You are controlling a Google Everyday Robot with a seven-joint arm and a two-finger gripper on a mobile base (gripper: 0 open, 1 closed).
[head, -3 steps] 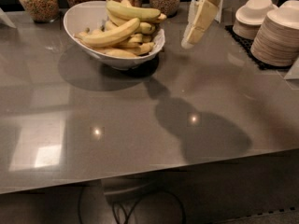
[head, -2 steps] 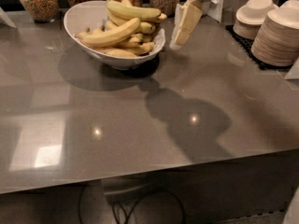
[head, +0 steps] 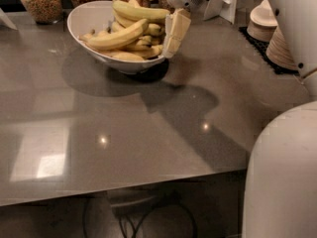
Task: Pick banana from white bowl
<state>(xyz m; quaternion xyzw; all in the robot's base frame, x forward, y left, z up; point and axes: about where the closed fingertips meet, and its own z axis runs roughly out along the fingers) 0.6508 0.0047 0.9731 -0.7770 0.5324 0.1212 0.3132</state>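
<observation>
White bowl (head: 83,20) heaped with bananas (head: 119,34), pincer (head: 171,39) beside its rim

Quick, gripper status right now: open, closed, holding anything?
Gripper: at the right rim of the white bowl, beside the bananas; open.

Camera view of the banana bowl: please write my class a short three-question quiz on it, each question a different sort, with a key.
1. True or false: the white bowl holding the bananas stands on the table.
2. Where is the gripper? A: beside the bowl's rim, close to the bananas. B: lying flat on the table. C: out of sight.
3. Fill the gap: behind the bowl stand glass ____ of dry food.

Key: 1 true; 2 A; 3 jars.
</observation>
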